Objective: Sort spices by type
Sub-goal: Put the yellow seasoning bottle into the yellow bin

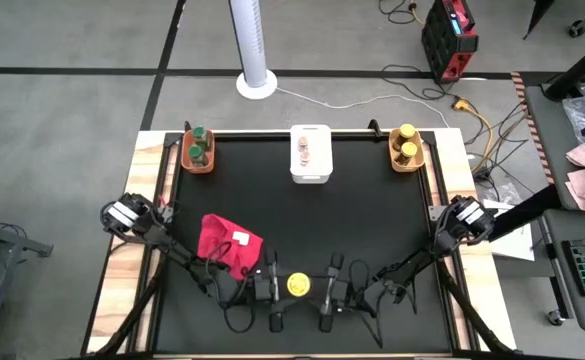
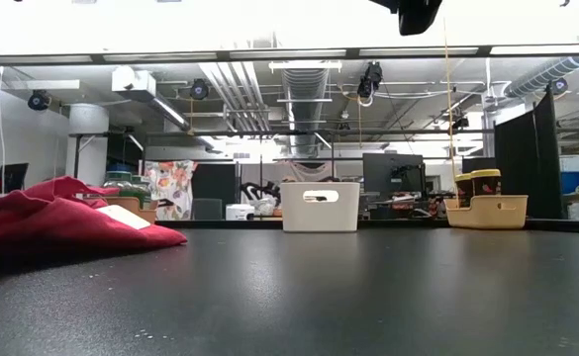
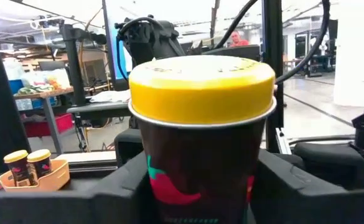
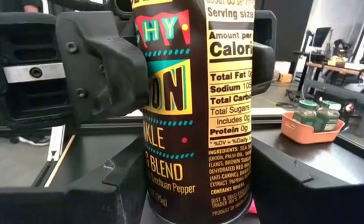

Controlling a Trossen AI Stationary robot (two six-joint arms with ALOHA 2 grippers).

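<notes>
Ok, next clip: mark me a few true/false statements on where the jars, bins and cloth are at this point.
1. The yellow-lidded jar sits between the fingers of both the left gripper and the right gripper. True.
2. The red cloth lies inside the white bin. False: it lies on the table by the left arm, apart from all bins.
3. The orange bin holds green-lidded jars. True.
4. The yellow bin is empty. False: two yellow-lidded jars stand in it.
</notes>
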